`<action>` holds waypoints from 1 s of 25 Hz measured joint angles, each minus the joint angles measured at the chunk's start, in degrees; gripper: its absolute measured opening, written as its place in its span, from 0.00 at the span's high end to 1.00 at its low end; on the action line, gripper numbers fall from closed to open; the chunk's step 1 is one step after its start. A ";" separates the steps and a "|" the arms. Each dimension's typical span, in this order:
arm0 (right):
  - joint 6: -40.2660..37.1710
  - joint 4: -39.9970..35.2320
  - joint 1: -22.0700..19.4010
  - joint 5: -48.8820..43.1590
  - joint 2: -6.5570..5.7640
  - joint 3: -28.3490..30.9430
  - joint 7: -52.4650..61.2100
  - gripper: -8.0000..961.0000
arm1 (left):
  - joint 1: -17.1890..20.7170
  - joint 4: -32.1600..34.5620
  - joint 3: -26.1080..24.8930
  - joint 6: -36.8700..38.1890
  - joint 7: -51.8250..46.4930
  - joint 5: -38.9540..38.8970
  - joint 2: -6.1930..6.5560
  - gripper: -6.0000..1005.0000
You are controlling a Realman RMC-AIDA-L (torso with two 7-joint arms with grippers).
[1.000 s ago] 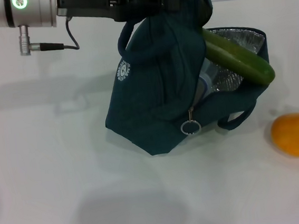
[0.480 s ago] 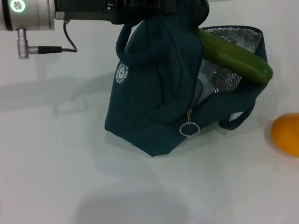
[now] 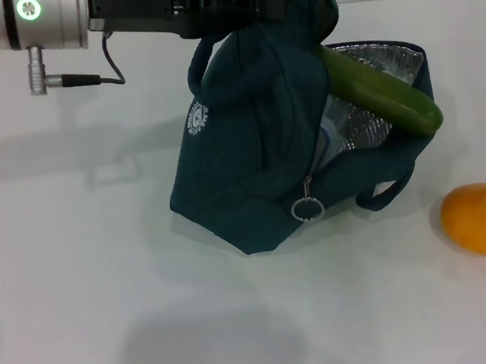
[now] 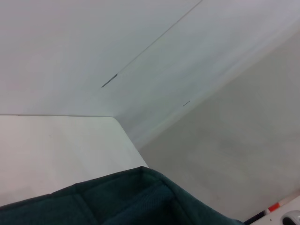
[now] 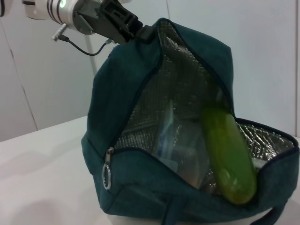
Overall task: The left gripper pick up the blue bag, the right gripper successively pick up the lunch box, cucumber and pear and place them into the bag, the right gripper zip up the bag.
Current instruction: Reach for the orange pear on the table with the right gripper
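Left claw (image 3: pixel 247 5) stays clamped on the blue bag (image 3: pixel 258 155); lunch box (image 5: pixel 180 145) and cucumber (image 3: pixel 381 95) are in, pear (image 3: pixel 481 218) waits on the bench (image 3: pixel 80 275) beside the bag, zip undone.

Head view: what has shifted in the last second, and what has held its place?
Very little. The left gripper still holds the blue bag up by its top; bag and arm drifted slightly left and down early in that second. The cucumber moved with it, still leaning out of the open mouth. The pear stays on the table, the lunch box inside. The right gripper is out of view.
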 joint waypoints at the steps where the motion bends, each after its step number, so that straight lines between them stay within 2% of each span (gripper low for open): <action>1: 0.19 0.15 0.00 -0.07 0.00 0.00 0.02 0.55 | 0.00 0.00 0.00 0.00 0.06 0.01 0.00 0.93; 10: 2.13 3.35 0.62 -0.61 -0.51 -0.14 0.21 0.88 | 0.00 0.00 0.00 -0.02 0.16 0.04 0.00 0.93; 15: 2.14 5.10 1.40 -0.62 -0.97 -0.43 0.23 0.99 | 0.00 -0.09 0.00 -0.01 0.61 0.01 -0.10 0.93; 25: 1.30 4.79 1.28 1.03 -2.35 0.05 2.05 0.99 | 0.00 -1.29 0.00 -0.01 1.28 -0.24 -0.03 0.93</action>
